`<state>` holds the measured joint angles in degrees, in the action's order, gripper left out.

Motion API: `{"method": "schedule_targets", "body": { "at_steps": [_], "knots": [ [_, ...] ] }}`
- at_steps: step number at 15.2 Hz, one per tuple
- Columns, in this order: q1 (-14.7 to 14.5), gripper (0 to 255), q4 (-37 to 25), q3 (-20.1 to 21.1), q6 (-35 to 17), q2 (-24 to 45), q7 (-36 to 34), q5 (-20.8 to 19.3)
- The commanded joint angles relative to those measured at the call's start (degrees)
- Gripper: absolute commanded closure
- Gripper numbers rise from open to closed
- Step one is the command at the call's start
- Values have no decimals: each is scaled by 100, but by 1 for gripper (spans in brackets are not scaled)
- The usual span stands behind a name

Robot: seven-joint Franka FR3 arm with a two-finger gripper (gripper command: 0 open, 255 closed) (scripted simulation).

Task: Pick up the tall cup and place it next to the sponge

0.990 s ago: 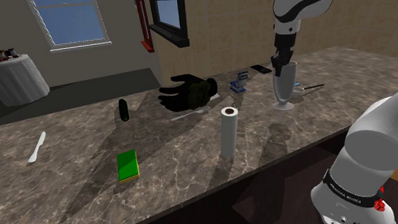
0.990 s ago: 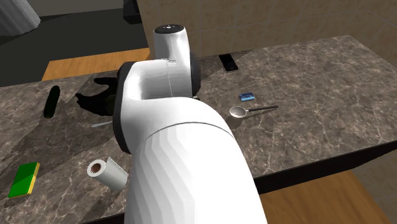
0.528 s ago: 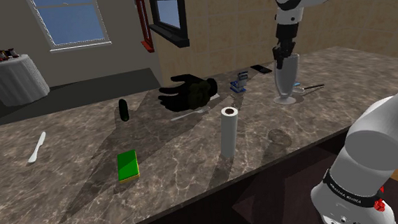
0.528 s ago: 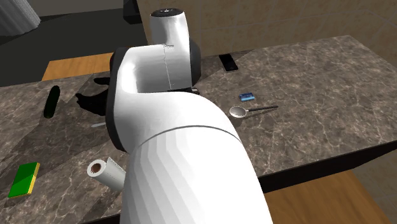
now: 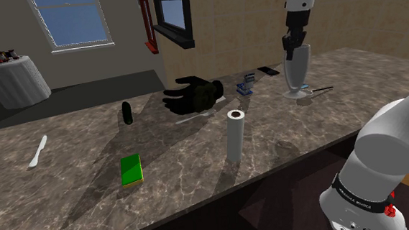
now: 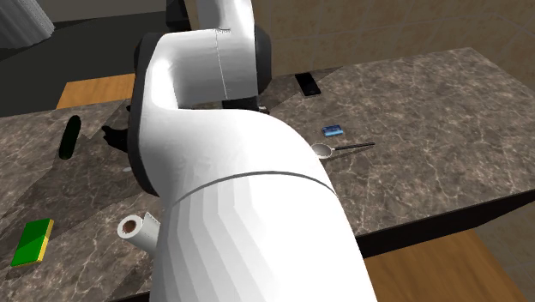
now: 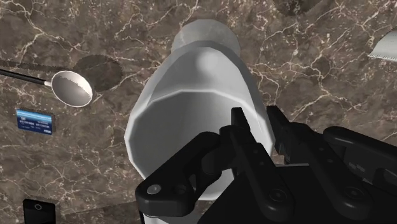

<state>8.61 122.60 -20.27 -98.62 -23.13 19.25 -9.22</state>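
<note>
The sponge point(image 5: 131, 170), green with a yellow edge, lies flat on the table point(image 5: 70, 193) toward the shoulder view's left, well apart from the tall cup point(image 5: 296, 68) at the right. Within the last second that pale, footed cup has left the surface. Its foot stood on the marble then and now hangs upright above its own shadow. The gripper point(image 5: 290, 47) is clenched on the cup's rim, with the wall clasped between its fingers in the wrist view. So the pick looks done. What remains is the carry across to the sponge, probably past the standing roll. Counting from the left in the shoulder view:

- 1 white knife-like utensil point(image 5: 38, 151)
- 1 dark green oblong thing point(image 5: 127, 113)
- 1 sponge
- 1 black heap point(image 5: 192, 94)
- 1 upright paper roll point(image 5: 235, 135)
- 1 blue upright gadget
- 1 black phone point(image 5: 268, 70)
- 1 cup
- 1 spoon point(image 7: 72, 88)

A thin pale sliver lies beside the heap; I cannot tell what it is.
</note>
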Motion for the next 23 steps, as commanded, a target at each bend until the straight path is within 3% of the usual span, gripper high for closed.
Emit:
{"method": "schedule_targets", "body": {
  "at_steps": [1,23],
  "knots": [
    [-8,255,-156,19,155,-1,2,11],
    [-88,255,-2243,83,1836,416,156,165]
  ]
}}
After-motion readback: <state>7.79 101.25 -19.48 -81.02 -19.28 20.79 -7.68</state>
